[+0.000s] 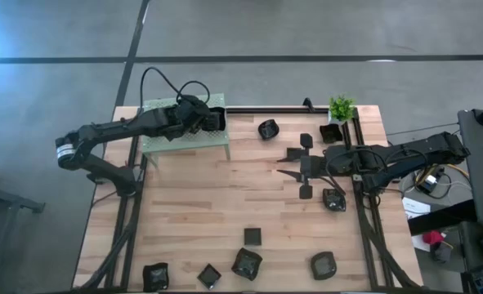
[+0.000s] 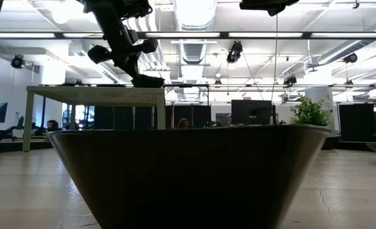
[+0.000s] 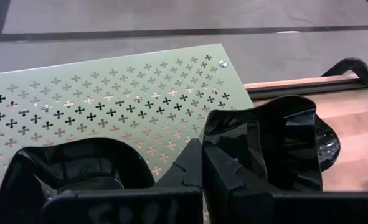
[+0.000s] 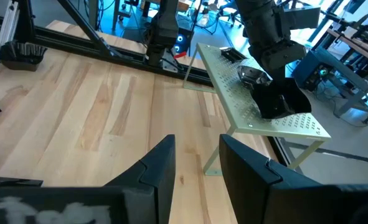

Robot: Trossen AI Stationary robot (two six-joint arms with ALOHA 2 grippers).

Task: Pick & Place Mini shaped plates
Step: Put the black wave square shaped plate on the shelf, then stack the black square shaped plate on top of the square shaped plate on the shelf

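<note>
High view, left to right. Left arm reaches across to the green perforated platform (image 1: 184,140) at the tabletop's (image 1: 192,212) far-left corner. Left hand (image 1: 216,119) sits over the platform's right end; in the left wrist view its fingers (image 3: 233,168) are clamped on a black angular plate (image 3: 289,143), held just above the green surface. Right wrist view shows another dark plate (image 4: 253,74) lying on the platform beside that hand.

Along the tabletop's near edge, a row of mini plates: one at the left (image 1: 155,274), then a square one (image 1: 209,275), a larger one (image 1: 246,263) with a small square (image 1: 252,237) just beyond it, and a rounded one (image 1: 323,265) further right.

Far side, centre-right: a rounded plate (image 1: 267,129), several small angular ones (image 1: 306,141) near the right arm, one more (image 1: 333,200) just beside it.

Right hand (image 1: 294,173) hovers over bare wood at centre-right, fingers (image 4: 165,162) apart with nothing between them. A potted plant (image 1: 341,109) stands at the far-right corner.
</note>
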